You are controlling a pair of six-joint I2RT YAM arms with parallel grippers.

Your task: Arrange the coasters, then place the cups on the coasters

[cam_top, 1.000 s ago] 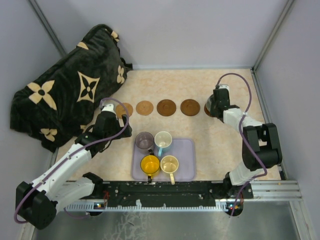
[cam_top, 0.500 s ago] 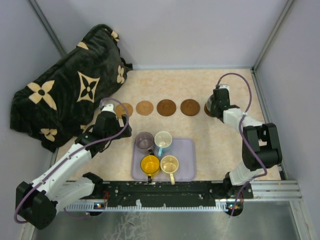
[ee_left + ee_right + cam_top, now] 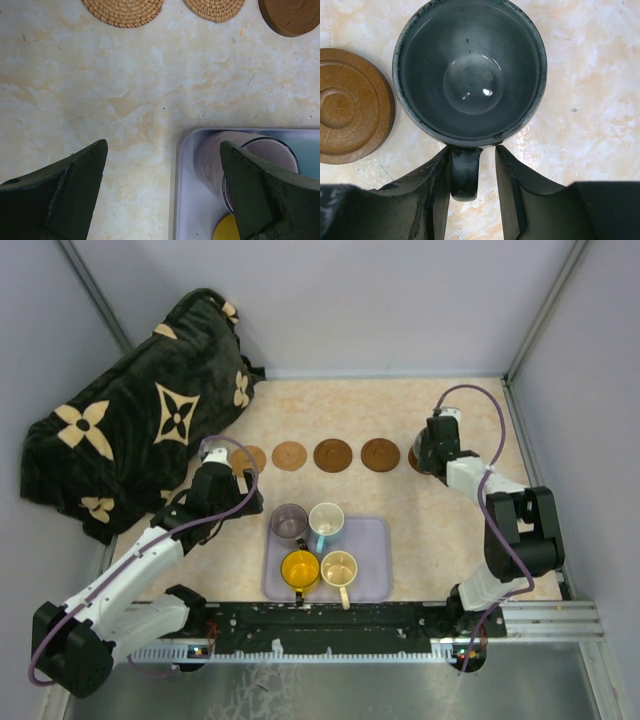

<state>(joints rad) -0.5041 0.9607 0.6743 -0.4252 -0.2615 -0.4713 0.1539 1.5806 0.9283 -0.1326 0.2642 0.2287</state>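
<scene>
While four mugs (image 3: 300, 567) wait on the lavender tray (image 3: 375, 585), the dark grey-green mug (image 3: 470, 70) stands upright at the coaster row's (image 3: 333, 455) right end.
Left gripper (image 3: 162, 147) hangs spread wide near the tray; right gripper (image 3: 472, 150) straddles the mug's handle (image 3: 465, 175), fingers slightly parted. Rigid, probably slick and breakable, it is best taken by that handle, which points toward the wrist.

Coasters (image 3: 333, 455) lay flat in row, two tan left, brown right. Dark grey-green cup (image 3: 470, 70) stood upright at right end. Purple cup (image 3: 289, 522), white cup (image 3: 326, 520), yellow cup (image 3: 300, 567), cream cup (image 3: 339, 567) stood grouped nearer.
</scene>
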